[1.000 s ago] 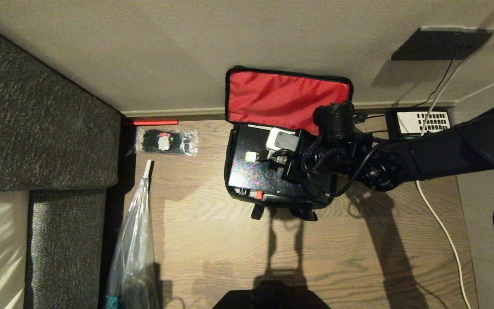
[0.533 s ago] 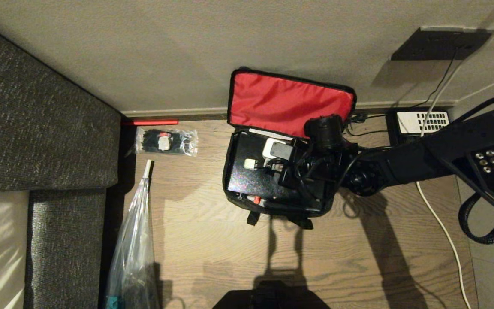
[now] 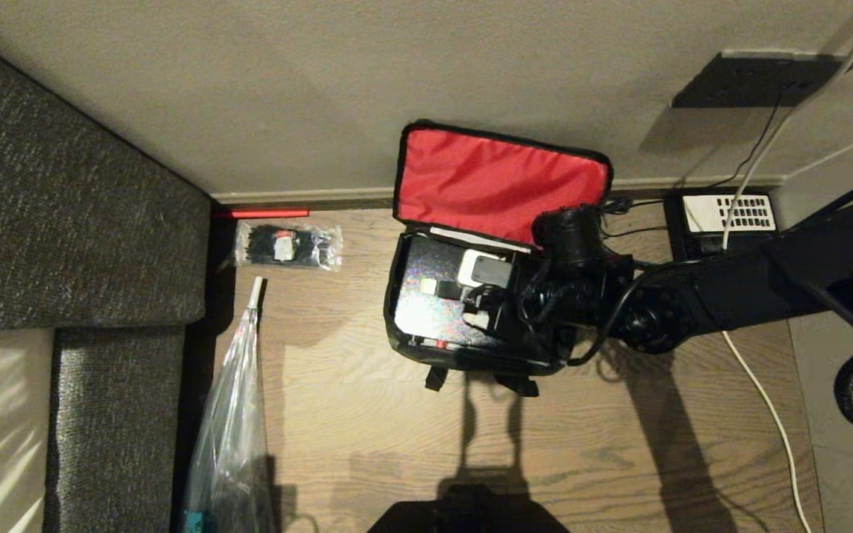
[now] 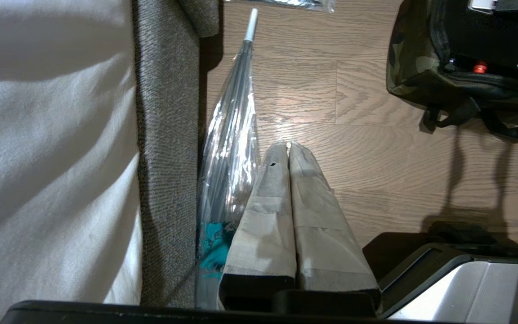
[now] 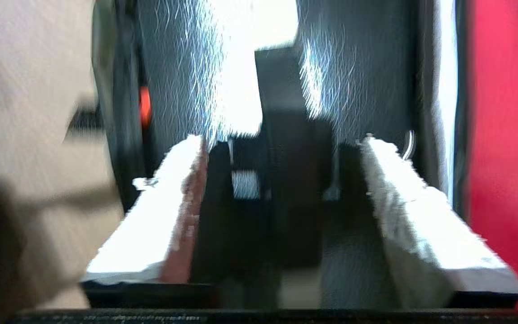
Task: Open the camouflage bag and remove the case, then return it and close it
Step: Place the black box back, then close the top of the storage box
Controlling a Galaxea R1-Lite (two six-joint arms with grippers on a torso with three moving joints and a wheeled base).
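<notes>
Dim warm light; arm shadows fall toward 6 o'clock on floor (image 3: pixel 412 444); right wrist view motion-blurred, glare on case (image 5: pixel 241 67).

Grey sofa (image 3: pixel 64 200), clear-wrapped umbrella (image 3: pixel 230 414), tie packet (image 3: pixel 287 246), desk telephone (image 3: pixel 723 215).

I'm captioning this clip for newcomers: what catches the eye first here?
The camouflage bag lies open on the wood floor by the wall, its red-lined lid propped up. The glossy black case sits inside, with the right gripper open over it. A clear plastic umbrella lies beside the grey sofa.
</notes>
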